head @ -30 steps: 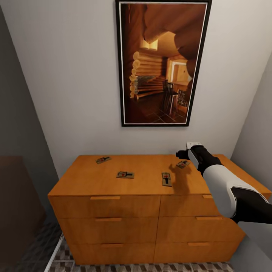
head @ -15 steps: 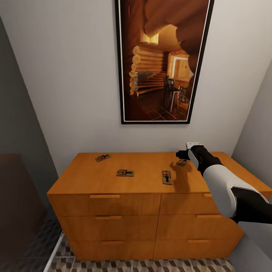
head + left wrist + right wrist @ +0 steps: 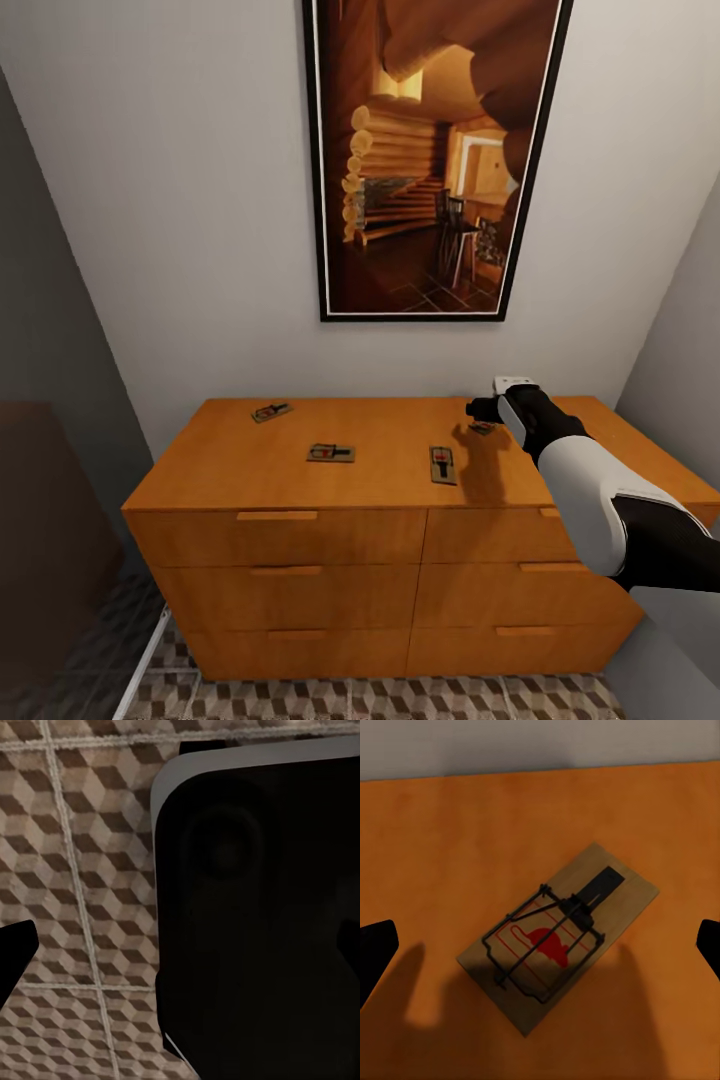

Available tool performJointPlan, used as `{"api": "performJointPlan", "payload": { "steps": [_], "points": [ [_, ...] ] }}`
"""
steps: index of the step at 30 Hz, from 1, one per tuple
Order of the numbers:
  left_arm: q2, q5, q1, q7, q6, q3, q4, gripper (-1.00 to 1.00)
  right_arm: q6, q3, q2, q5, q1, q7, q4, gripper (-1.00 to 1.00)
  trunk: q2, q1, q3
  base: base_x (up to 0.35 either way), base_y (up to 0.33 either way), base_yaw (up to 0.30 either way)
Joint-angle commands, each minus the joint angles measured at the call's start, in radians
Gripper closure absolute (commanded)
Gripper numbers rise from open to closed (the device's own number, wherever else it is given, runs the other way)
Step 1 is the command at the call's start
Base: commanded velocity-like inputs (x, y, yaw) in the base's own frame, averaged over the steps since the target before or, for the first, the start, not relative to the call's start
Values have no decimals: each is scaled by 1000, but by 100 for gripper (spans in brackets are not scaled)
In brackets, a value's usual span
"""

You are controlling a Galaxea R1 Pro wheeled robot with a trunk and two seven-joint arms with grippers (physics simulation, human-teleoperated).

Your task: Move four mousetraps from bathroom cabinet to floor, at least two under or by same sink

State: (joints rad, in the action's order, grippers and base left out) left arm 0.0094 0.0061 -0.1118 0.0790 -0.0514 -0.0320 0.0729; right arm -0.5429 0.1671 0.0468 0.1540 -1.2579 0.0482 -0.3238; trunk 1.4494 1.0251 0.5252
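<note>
Closer now, the robot faces the orange-brown wooden cabinet [image 3: 300, 480]. Its right claw [image 3: 540, 945] hangs wide open over a small brown wooden mousetrap [image 3: 559, 936]. A crooked grab could push it away.

Framed log-cabin picture [image 3: 432, 160], white wall [image 3: 200, 230]
</note>
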Motion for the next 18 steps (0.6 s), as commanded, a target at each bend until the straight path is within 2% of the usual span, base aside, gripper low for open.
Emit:
{"api": "performJointPlan", "payload": {
  "steps": [1, 10, 18],
  "points": [
    [0, 1, -2, 2, -5, -3, 4, -100, -5, 8, -1, 10, -1, -2, -1, -100, 1, 0, 3, 0, 0, 0],
    [0, 1, -2, 2, -5, -3, 4, -100, -5, 8, -1, 10, -1, -2, -1, -100, 1, 0, 17, 1, 0, 0],
    [0, 0, -2, 2, -5, -3, 3, -100, -5, 8, -1, 10, -1, -2, -1, -100, 1, 0, 25, 79, 0, 0]
  ]
}}
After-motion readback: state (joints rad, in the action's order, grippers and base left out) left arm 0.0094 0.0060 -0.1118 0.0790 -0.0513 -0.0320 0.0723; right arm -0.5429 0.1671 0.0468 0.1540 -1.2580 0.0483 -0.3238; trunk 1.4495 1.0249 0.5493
